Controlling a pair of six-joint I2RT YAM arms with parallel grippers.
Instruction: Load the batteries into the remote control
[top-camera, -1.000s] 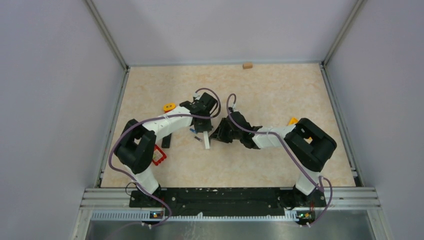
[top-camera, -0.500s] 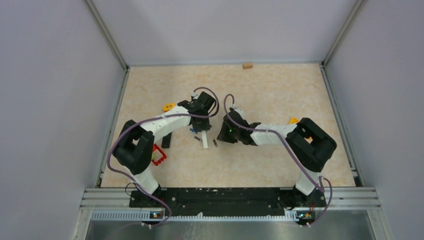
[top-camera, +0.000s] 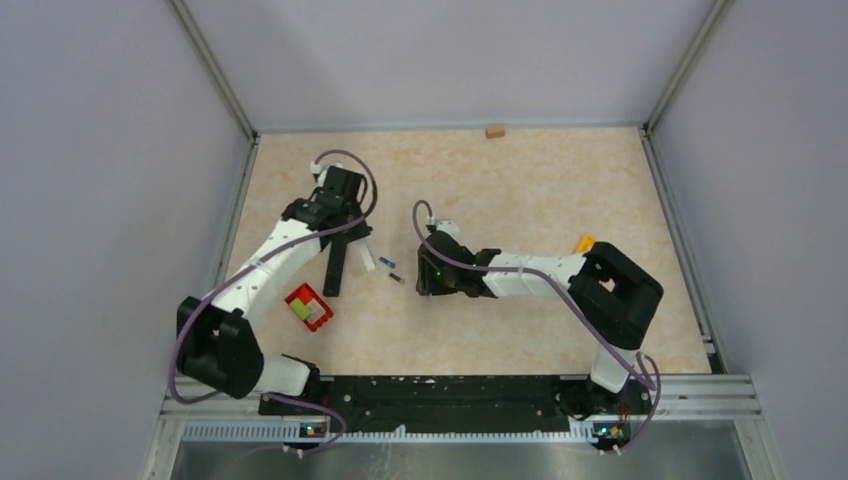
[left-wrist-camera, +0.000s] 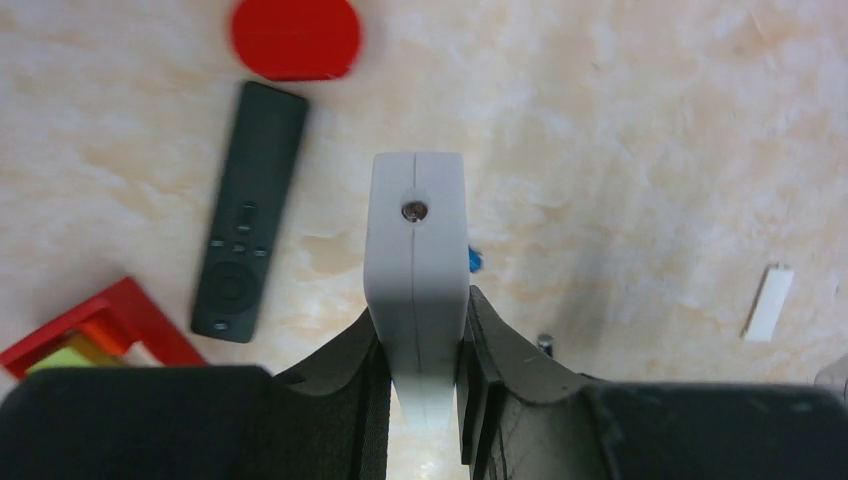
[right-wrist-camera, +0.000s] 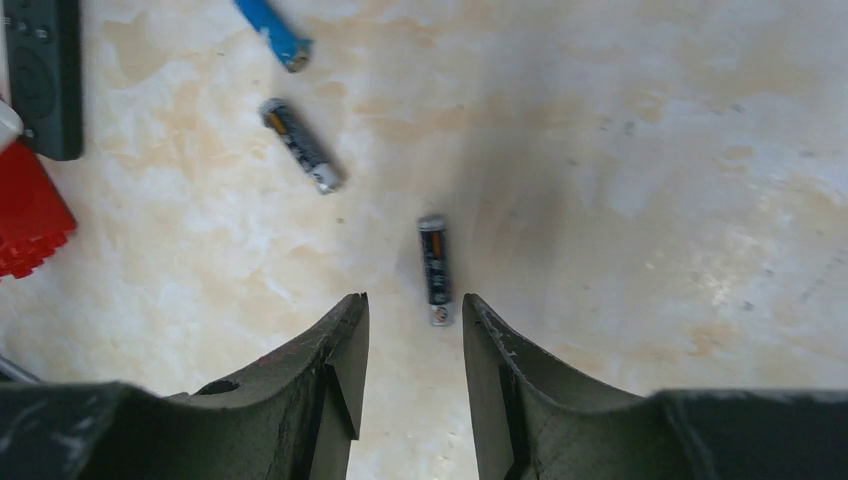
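Top view: one black remote on table. One red box near it. One dark battery just left of right tool.

Left wrist: left tool clamped on one white bar, above table. One red disc, one small white piece.

Right wrist: three batteries on table, one blue, two dark. Right tool apart, holds nothing. Nearest battery just ahead of tips.

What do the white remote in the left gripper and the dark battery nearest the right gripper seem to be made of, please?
The white remote looks like matte plastic: dull white, a seam down its middle, one recessed screw hole. The dark battery seems a metal cell in a printed wrap: silvery end caps, orange marking.
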